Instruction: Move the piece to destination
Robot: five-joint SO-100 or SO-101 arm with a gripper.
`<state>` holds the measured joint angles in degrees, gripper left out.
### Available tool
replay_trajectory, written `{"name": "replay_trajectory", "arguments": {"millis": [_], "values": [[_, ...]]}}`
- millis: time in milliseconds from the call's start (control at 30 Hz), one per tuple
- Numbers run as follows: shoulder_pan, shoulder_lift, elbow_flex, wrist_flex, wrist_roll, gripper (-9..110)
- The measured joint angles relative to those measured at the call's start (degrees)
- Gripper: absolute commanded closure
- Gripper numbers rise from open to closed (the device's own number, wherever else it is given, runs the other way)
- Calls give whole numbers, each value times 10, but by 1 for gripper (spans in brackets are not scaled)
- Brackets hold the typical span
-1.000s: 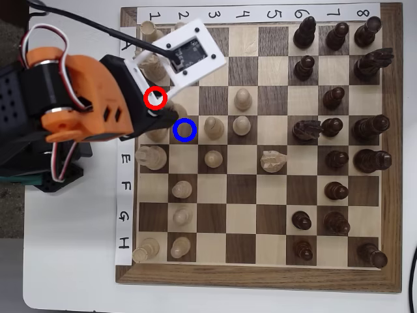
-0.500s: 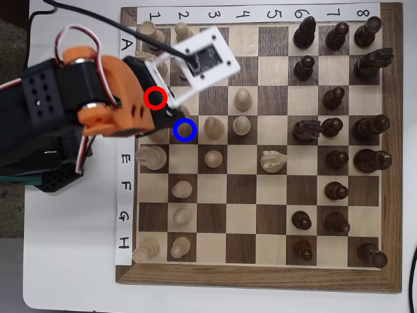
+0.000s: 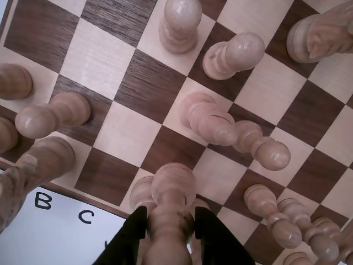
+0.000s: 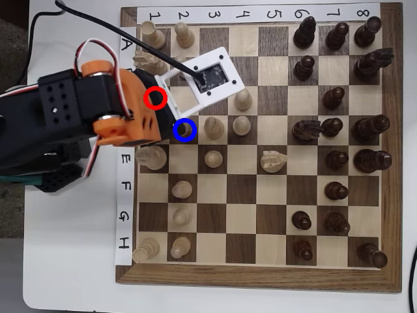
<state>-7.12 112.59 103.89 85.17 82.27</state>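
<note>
In the wrist view my gripper (image 3: 171,229) is shut on the piece (image 3: 173,193), a slim light-tan bishop with a rounded top, with a black finger (image 3: 134,232) pressing on each side. From overhead, the piece (image 4: 186,130) shows inside the blue ring. The ring marks the destination (image 4: 194,140), a dark square in column 2. The gripper (image 4: 178,126) reaches in from the left under the orange arm. I cannot tell whether the piece's base touches the board.
Light pawns (image 4: 214,127) (image 4: 242,125) stand just right of the ring, another (image 4: 213,158) below it, and a large light piece (image 4: 152,157) lower left. A red ring (image 4: 155,98) marks a square up-left. Dark pieces (image 4: 337,127) fill the right side.
In the overhead view the arm has swung downward from the red ring toward the blue ring. The piece's tan top now sits inside the blue ring.
</note>
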Motion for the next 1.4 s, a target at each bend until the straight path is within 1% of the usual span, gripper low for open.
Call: {"name": "replay_trajectory", "arguments": {"millis": [367, 1400], "values": [[14, -13, 37, -33, 0, 101], [8, -14, 125, -131, -47, 101]]}}
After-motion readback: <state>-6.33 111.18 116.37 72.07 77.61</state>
